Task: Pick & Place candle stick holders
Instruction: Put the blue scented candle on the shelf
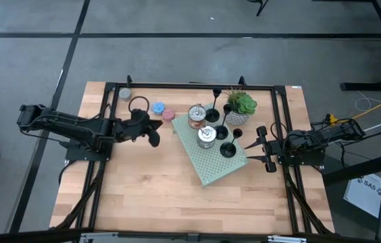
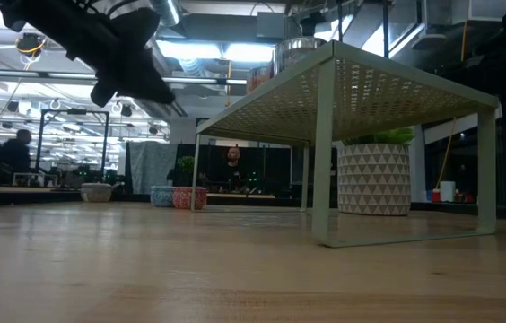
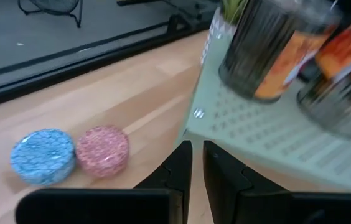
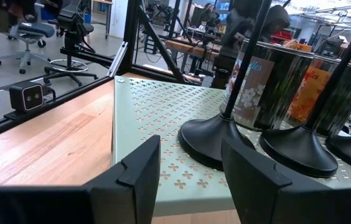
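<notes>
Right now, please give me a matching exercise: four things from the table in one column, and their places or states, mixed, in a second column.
Things:
1. candle stick holders
2. blue candle
3. left gripper
4. right gripper

Places or states:
A. open, at the green shelf's edge
B. on the bare wood beside the pink candle
C. standing on the green shelf
D. shut, holding nothing

Pairs: 1-C, 2-B, 3-D, 4-A
</notes>
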{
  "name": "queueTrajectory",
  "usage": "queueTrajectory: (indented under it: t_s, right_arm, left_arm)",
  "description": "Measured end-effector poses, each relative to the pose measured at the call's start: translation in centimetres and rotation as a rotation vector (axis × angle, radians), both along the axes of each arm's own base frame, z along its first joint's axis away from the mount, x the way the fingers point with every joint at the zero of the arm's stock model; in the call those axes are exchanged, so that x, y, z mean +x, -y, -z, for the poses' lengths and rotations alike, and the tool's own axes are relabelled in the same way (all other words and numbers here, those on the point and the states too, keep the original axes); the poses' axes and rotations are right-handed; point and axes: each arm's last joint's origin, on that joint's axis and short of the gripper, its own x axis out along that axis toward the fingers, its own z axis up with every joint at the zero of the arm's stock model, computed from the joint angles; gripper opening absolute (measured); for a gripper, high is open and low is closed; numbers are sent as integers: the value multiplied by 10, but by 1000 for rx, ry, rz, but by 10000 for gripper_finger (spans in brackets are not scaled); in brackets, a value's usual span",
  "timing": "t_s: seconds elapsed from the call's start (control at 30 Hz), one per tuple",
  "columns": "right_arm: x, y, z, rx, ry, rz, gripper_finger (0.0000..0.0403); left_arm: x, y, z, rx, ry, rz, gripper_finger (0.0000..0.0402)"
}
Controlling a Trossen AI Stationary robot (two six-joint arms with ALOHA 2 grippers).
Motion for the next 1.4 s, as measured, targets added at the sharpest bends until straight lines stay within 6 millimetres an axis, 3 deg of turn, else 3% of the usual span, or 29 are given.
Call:
queueTrajectory:
  t_s: [0.33,1.17,1.4]
  right_arm:
    - [0,0,0,0,0,0,172]
    - [0,0,0,0,0,0,172]
    - [0,0,0,0,0,0,172]
  left_arm:
    - [3,0,-6,-80,126,-39,24]
    - [4,0,-7,-99,151,-43,23]
    - [5,4,-6,-169,136,93,22]
